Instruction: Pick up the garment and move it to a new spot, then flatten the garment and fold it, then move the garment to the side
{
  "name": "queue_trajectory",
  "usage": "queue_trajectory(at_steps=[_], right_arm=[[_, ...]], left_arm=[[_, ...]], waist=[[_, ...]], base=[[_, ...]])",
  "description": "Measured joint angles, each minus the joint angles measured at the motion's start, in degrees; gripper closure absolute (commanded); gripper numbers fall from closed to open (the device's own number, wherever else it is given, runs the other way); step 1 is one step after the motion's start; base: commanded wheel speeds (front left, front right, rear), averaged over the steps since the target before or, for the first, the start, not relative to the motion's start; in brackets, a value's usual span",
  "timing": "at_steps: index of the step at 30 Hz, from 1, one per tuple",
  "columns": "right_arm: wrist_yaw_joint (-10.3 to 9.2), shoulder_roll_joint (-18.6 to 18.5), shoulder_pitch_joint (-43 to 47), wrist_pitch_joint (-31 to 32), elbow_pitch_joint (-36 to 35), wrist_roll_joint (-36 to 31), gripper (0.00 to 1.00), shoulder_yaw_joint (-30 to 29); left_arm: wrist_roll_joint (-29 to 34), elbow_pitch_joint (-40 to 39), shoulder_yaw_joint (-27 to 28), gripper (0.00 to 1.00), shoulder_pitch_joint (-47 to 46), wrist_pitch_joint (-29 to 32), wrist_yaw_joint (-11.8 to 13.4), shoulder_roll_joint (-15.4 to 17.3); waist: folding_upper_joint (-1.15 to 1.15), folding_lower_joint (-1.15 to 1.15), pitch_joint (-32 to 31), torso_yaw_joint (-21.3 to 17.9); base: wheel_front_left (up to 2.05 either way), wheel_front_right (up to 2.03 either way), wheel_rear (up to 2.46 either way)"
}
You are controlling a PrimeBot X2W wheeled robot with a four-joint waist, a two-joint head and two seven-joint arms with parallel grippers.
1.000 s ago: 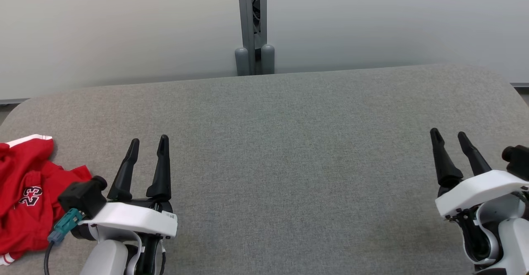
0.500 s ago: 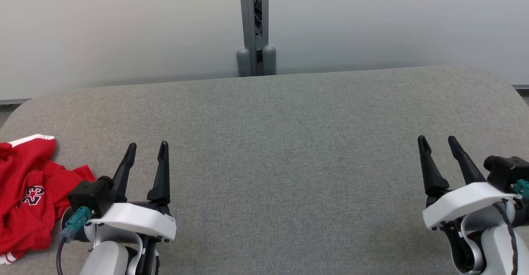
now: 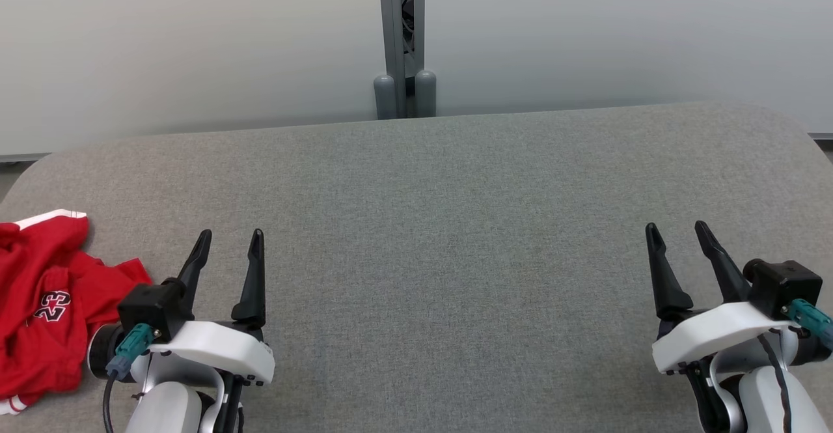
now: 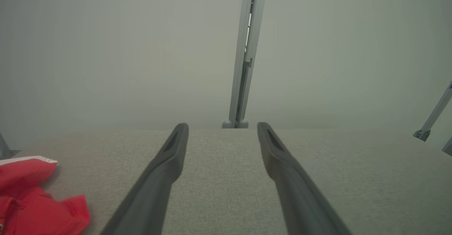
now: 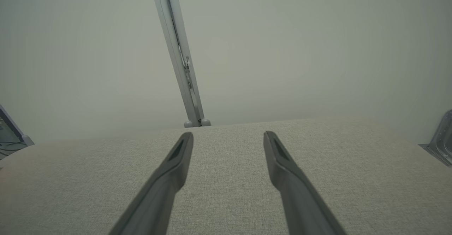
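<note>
- Red garment [image 3: 45, 303] is lying crumpled at the table's [image 3: 423, 224] 9 o'clock edge, just beside the left claw [image 3: 232, 232].
- It is being judged light, soft and floppy; a raised fold is being favoured for pinching.
- Left claw and right claw [image 3: 676, 224] are being held wide open at 7 and 5 o'clock; nothing is being gripped.

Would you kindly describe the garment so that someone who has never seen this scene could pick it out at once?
Start from the wide grey cloth-covered table before the pale wall. At its left edge, just left of the open left gripper, lies a crumpled garment. It is bright red against all that grey, with white trim and a printed number.
</note>
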Motion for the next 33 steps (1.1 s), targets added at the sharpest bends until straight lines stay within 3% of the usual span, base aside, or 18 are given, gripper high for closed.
queue_trajectory(at_steps=[33], right_arm=[[0.01, 1.15, 2.1, -7.71, 1.27, -1.46, 0.0, 1.81]], left_arm=[[8.34, -0.24, 1.36, 0.0, 1.57, 4.69, 2.08, -0.09]], waist=[[0.0, 0.0, -0.46, 0.39]], base=[[0.0, 0.0, 0.0]])
